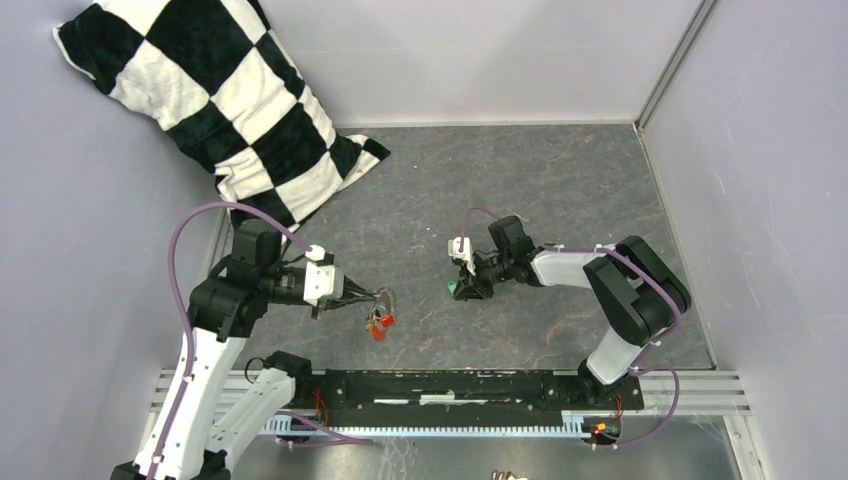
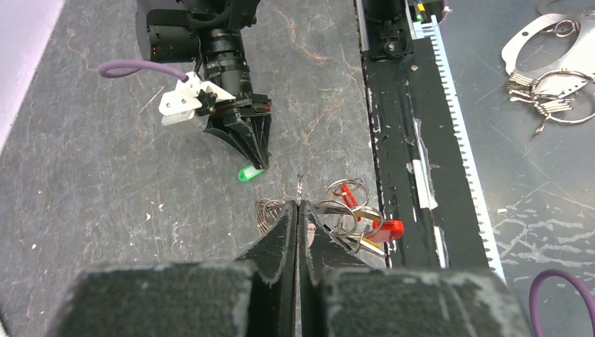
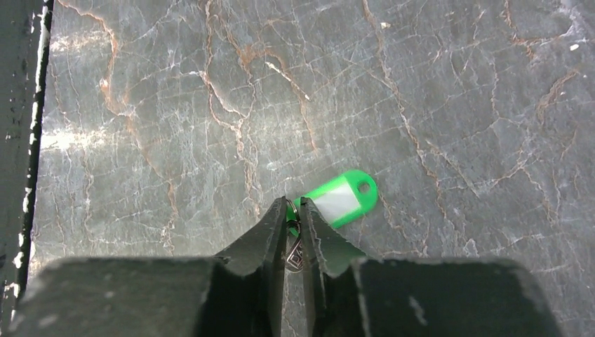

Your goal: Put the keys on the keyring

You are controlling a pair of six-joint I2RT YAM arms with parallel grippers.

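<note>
- The left pincer is closed tight on the thin silver-grey coiled wire keyring. In the top view it holds the keyring at about 8 o'clock from the middle of the grey marbled surface.
- A key with a red plastic head hangs in the cluster of small rings on this keyring, so I judge that it is already on. Something yellowish shows under it, but it is too small to tell.
- The key with a green plastic head lies on the surface at 3 o'clock from the keyring, clearly apart from it and not yet threaded.
- The right pincer has its jaws drawn in on the small metal end of the green key, and it seems pinched there.
- What is left, I think, is to lift the green key, carry it to the keyring and thread it on.
</note>
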